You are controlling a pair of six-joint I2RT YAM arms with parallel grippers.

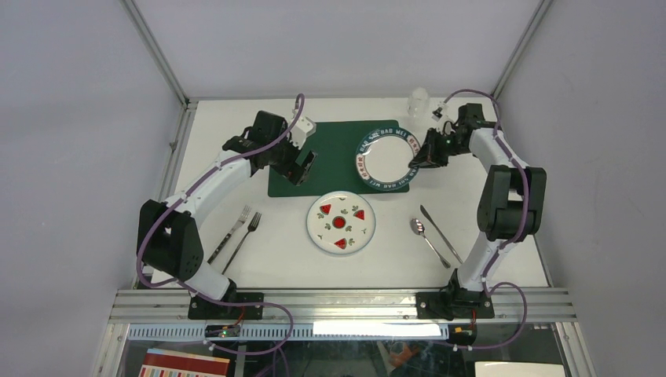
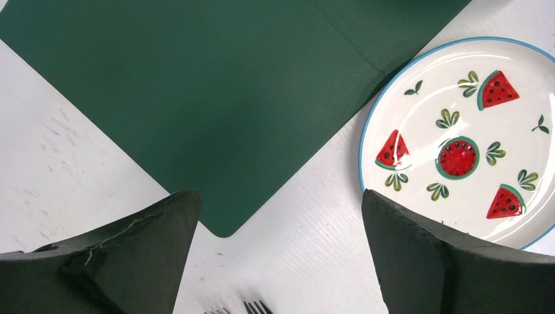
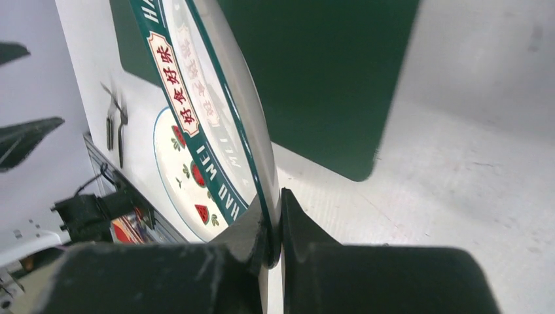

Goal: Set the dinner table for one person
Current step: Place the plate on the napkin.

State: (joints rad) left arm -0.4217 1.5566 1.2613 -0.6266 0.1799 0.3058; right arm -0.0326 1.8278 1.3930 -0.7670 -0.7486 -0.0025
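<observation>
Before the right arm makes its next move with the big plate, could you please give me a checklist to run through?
1. Grip: right end effector is shut on the rim of the green-rimmed plate: ok.
2. Plate centred on the placemat: it sits over the mat's right end: not ok.
3. Plate resting on the mat or lifted: lifted.
4. Left end effector open, holding nothing, over the mat's near left corner and apart from the plate: ok.
5. Watermelon plate off the mat and apart from the held plate: ok.
</observation>
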